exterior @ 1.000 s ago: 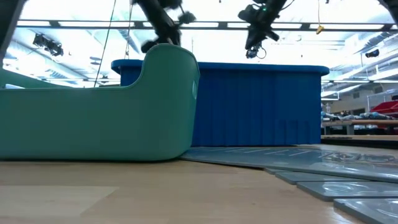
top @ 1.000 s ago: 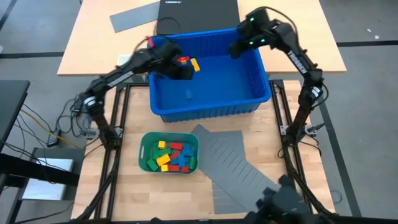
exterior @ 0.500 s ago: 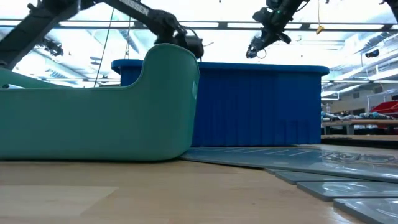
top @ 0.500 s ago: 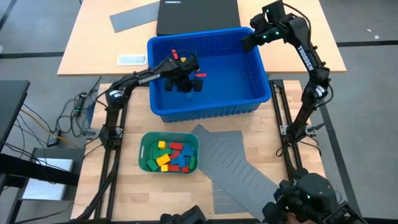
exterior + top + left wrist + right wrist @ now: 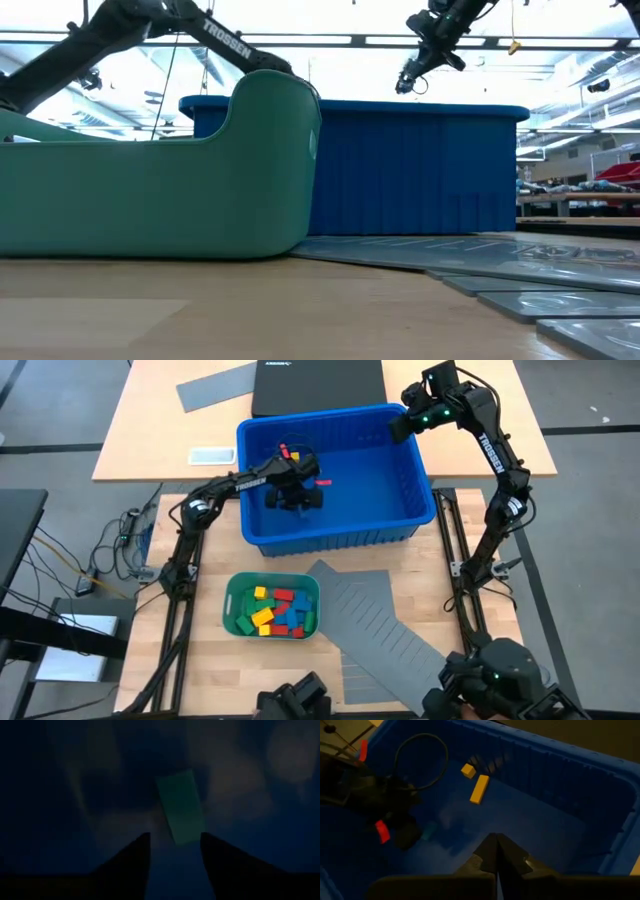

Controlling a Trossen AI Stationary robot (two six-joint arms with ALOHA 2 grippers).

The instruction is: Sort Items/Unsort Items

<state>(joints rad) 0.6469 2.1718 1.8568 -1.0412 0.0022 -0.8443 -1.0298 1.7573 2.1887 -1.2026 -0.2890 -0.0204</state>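
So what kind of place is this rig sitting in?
Likely a lab or workshop: a wooden table, long ceiling lights in the low view, and loose cables on the floor.

A teal-green tray (image 5: 160,190) is seen close up on the left, standing on the wooden table (image 5: 200,310). Behind it, a blue bin (image 5: 420,170) stands with its ribbed wall facing the camera. Flat grey sheets (image 5: 520,275) lie overlapped on the table at the right. The left arm (image 5: 150,25) is seen reaching down behind the tray's rim, so its gripper is hidden. The right gripper (image 5: 408,82) is held above the bin, fingers together. Ceiling lights and shelving are visible beyond.
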